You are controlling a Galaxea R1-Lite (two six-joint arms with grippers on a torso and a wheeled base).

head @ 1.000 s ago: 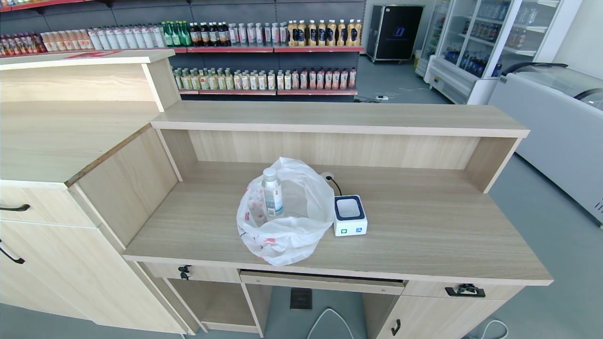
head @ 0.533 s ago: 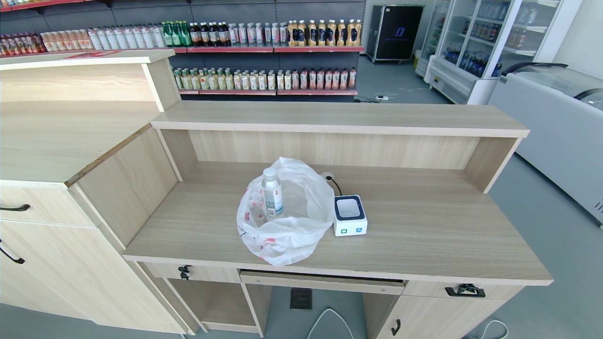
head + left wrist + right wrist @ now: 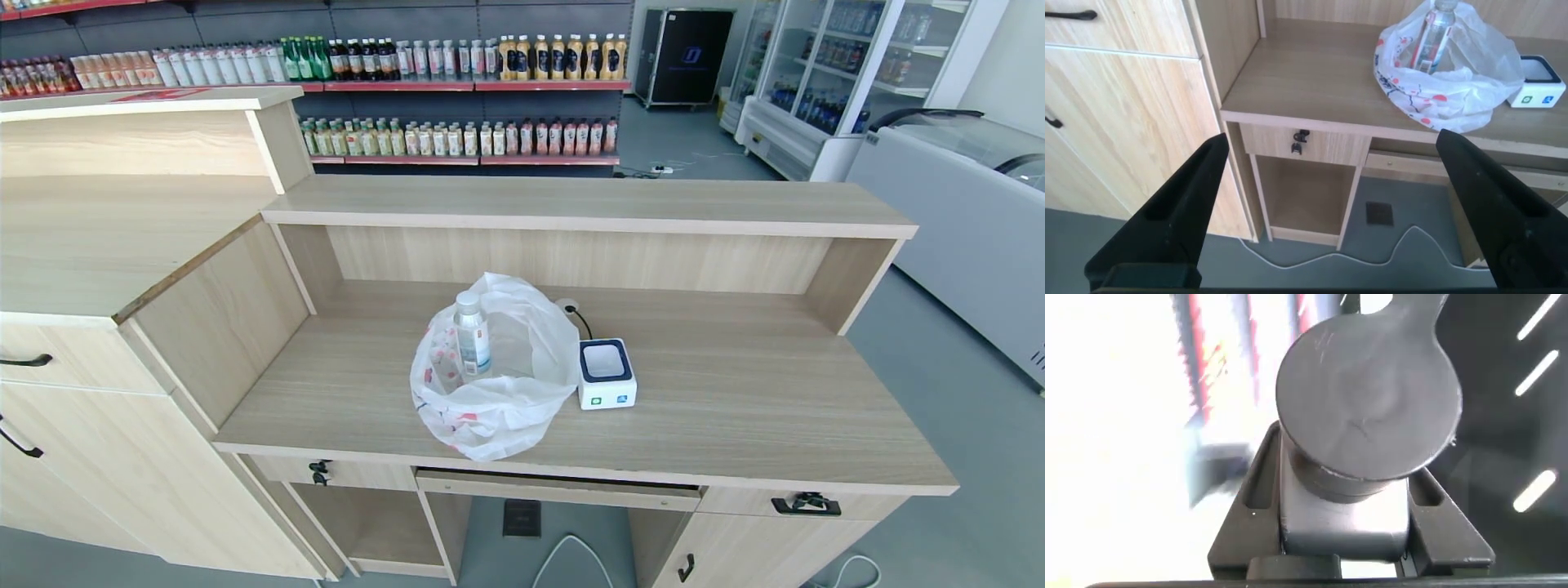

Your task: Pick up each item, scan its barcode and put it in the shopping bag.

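Observation:
A white plastic shopping bag with red print stands open in the middle of the wooden counter. A clear water bottle with a white cap stands upright inside it. Right of the bag, touching it, sits a small white barcode scanner with a dark window on top. In the left wrist view the bag, the bottle and the scanner lie far ahead. My left gripper is open and holds nothing, well above the counter top, in front of its left part. A dark round part sits close before the right wrist camera.
A raised shelf runs along the back of the counter, and a taller cabinet stands on its left. Drawers with black handles hang under the counter edge. Shelves of bottled drinks and glass-door fridges line the room behind.

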